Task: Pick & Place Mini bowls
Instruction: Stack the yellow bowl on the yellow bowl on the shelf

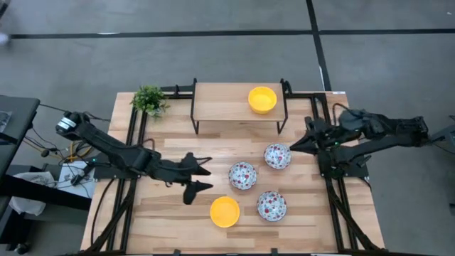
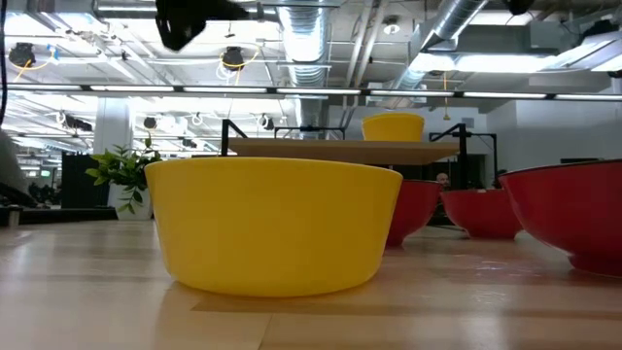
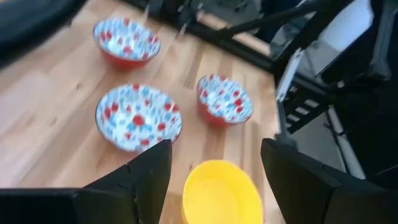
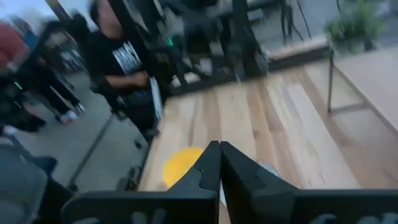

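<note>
Wooden table [image 1: 170,220] seen from above. The left gripper [image 1: 202,178], fingers spread apart and holding nothing, hangs over the boards just beside a yellow mini bowl [image 1: 225,211] near the front edge. Three speckled mini bowls [image 1: 242,175] form a cluster to that bowl's right. A second yellow bowl [image 1: 262,99] stands on the raised shelf [image 1: 220,99] at the back, with a small potted plant [image 1: 149,100] at the shelf's left. The right gripper [image 1: 293,147], fingers pressed together and empty, waits near the table's right edge, close to the rearmost speckled bowl [image 1: 277,156].

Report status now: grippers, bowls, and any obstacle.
Left gripper open above table, near yellow bowl. Right gripper shut, beside patterned bowl. Second yellow bowl on shelf. Nothing blocking.
</note>
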`<action>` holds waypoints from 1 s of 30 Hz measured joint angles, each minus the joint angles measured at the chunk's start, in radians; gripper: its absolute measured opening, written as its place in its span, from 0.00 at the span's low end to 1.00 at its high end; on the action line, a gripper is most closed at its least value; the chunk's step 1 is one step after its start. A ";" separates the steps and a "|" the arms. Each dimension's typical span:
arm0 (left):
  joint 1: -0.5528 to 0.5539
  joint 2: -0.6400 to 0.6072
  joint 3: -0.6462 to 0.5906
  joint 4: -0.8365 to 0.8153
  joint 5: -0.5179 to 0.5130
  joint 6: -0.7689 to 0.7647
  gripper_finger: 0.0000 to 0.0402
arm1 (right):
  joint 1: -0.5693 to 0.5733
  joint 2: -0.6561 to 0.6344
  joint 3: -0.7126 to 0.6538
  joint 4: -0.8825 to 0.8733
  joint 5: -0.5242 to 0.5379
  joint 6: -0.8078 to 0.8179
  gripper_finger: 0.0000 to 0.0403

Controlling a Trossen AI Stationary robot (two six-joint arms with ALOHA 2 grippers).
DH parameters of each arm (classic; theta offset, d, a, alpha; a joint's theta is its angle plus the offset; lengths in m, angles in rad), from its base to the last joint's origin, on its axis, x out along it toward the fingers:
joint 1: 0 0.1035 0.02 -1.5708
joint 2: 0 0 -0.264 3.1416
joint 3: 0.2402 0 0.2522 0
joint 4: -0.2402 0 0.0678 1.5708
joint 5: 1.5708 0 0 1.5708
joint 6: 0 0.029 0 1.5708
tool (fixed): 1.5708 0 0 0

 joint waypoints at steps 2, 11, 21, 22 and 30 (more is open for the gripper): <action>0.000 0.035 0.000 0.001 0.014 -0.032 0.61 | 0.008 -0.040 -0.044 0.044 0.000 0.000 0.00; -0.001 0.184 0.000 0.009 0.149 -0.188 0.61 | 0.036 -0.150 -0.201 0.189 0.003 0.008 0.00; -0.002 0.259 0.002 0.016 0.224 -0.317 0.61 | 0.037 -0.159 -0.297 0.243 -0.041 0.016 0.00; -0.002 0.265 0.002 0.018 0.232 -0.322 0.61 | 0.037 -0.159 -0.302 0.247 -0.043 0.016 0.00; -0.002 0.324 0.002 0.020 0.284 -0.375 0.61 | 0.037 -0.217 -0.348 0.270 -0.044 0.015 0.00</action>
